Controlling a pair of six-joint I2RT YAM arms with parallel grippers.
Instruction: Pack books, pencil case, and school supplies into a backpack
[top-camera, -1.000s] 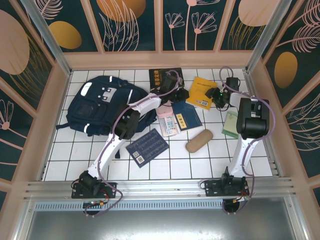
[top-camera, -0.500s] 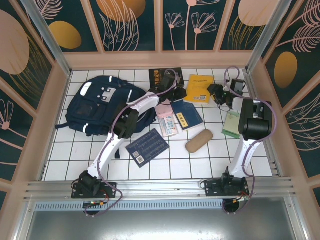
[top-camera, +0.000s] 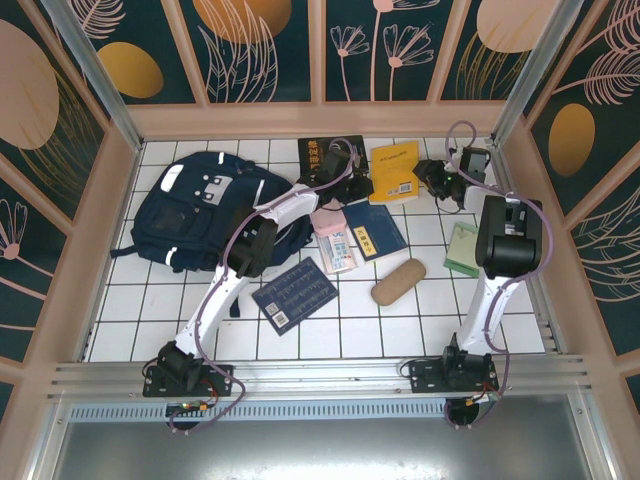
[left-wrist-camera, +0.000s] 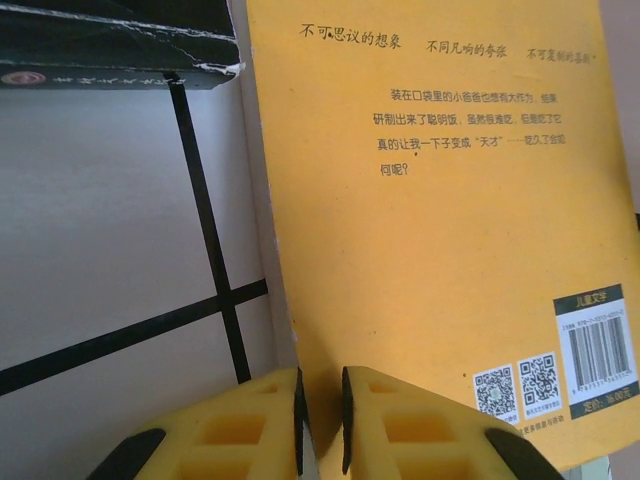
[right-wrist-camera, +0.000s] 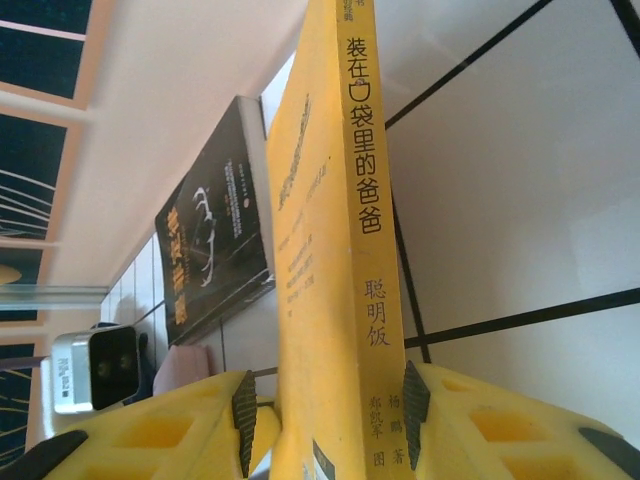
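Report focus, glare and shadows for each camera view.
Top external: sharp and evenly lit, only soft shadows on the white table. Left wrist: print on the yellow book crisp, jaws at the bottom edge slightly soft. Right wrist: spine lettering sharp, table washed out toward the top, black book softer.

A large navy blue fabric backpack (top-camera: 205, 215) is seen lying at the far left of the white tiled table (top-camera: 400, 330). A black rectangular book (top-camera: 315, 155) is laid along the far edge, with a bright yellow rectangular book (top-camera: 392, 170) just right of it. The left end effector (top-camera: 358, 186) is placed at the yellow book's left edge and the right end effector (top-camera: 428, 178) at its right edge; finger gaps cannot be made out. A navy rectangular book (top-camera: 375, 230) with a yellow label is seen nearer the bases, with a long white-and-blue printed packet (top-camera: 336, 245) just beside it. A grid-patterned navy book (top-camera: 293, 292) with a white barcode label is laid nearer still, with a tan oblong pouch (top-camera: 398, 281) to its right. A small pale green piece (top-camera: 462, 248) is found at the table's right side.
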